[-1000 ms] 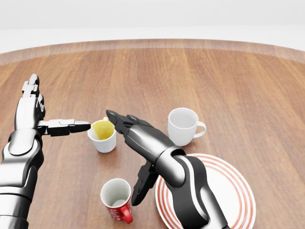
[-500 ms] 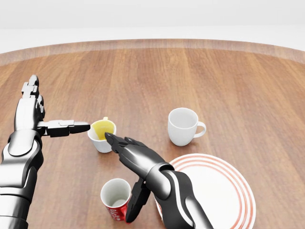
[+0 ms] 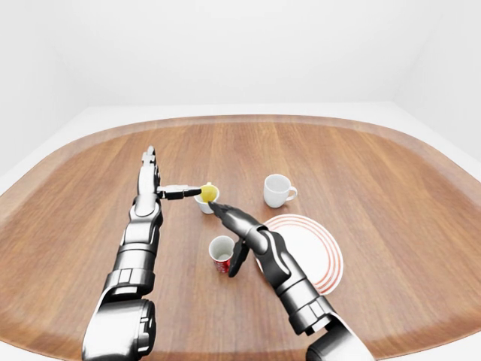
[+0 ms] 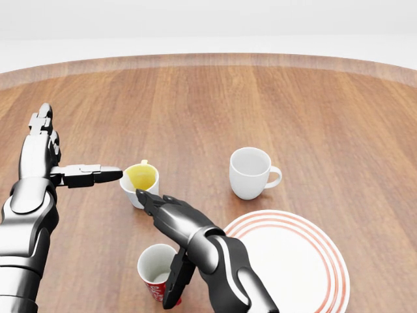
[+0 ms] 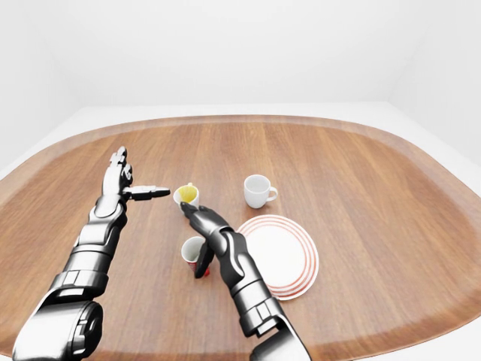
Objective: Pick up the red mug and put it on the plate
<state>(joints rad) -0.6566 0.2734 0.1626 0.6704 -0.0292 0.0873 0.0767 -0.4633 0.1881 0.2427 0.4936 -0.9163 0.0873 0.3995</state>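
**Right hand closing in on the red mug**

Since the earlier head-view frames, the right hand (image 4: 171,242) has drawn back from beside the yellow-lined cup (image 4: 140,183) toward the bottom of the view, and its thumb now reaches lower along the red mug (image 4: 155,272). The left hand (image 4: 62,163) and all the crockery lie as they did, and the camera has not shifted.

The red mug stands upright just left of the plate (image 4: 306,261), at the bottom edge of the head view, its opening upward. The right hand is spread wide: its fingers extend over the mug's upper rim toward the yellow-lined cup, while the thumb hangs down the side of the mug that faces the plate. The mug thus lies between thumb and fingers, slightly left of the palm, not yet gripped. The right hand is by far the nearer; the left hand hovers open above and left of the mug, one finger pointing at the yellow-lined cup. A white mug (image 4: 251,171) stands above the plate, well apart from the red one.
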